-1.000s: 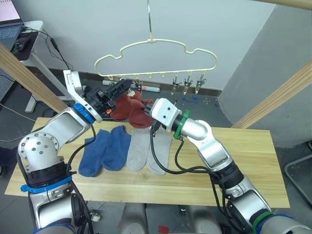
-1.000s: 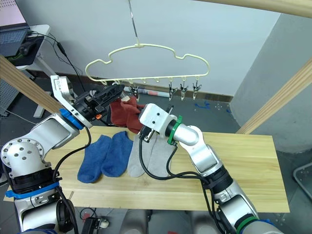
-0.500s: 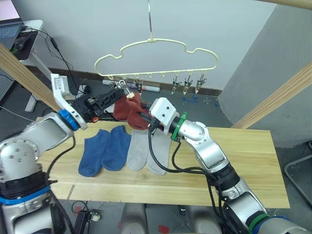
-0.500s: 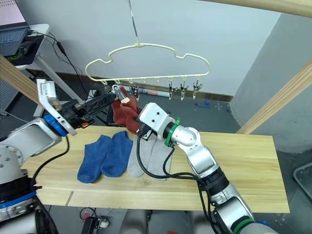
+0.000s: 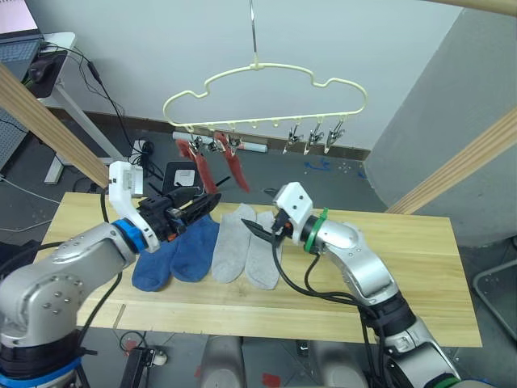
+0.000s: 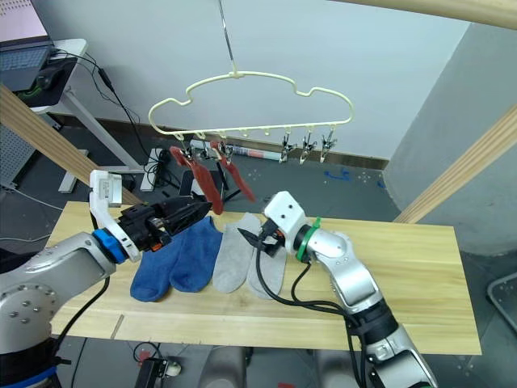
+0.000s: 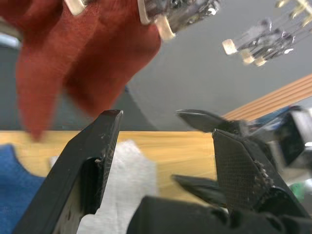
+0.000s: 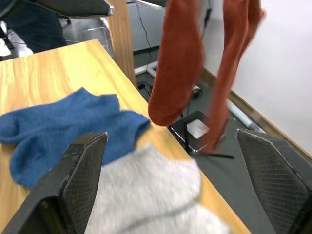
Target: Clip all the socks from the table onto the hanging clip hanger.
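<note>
Socks, the red pair [image 5: 216,165], now hang clipped on the hanger [image 5: 266,101]; left gripper [image 5: 196,208] and right gripper [image 5: 257,231] have dropped away, both spread and empty, blue [image 5: 174,250] and grey socks [image 5: 245,252] waiting on the counter [image 5: 404,275]

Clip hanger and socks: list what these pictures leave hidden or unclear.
- Clip hanger: hook top cut off by the eye views' upper edge.
- Red socks: clip grip too small in eye views, blurred in left wrist view.
- Blue socks: partly covered by left pincer.
- Grey socks: upper edge behind right pincer.
</note>
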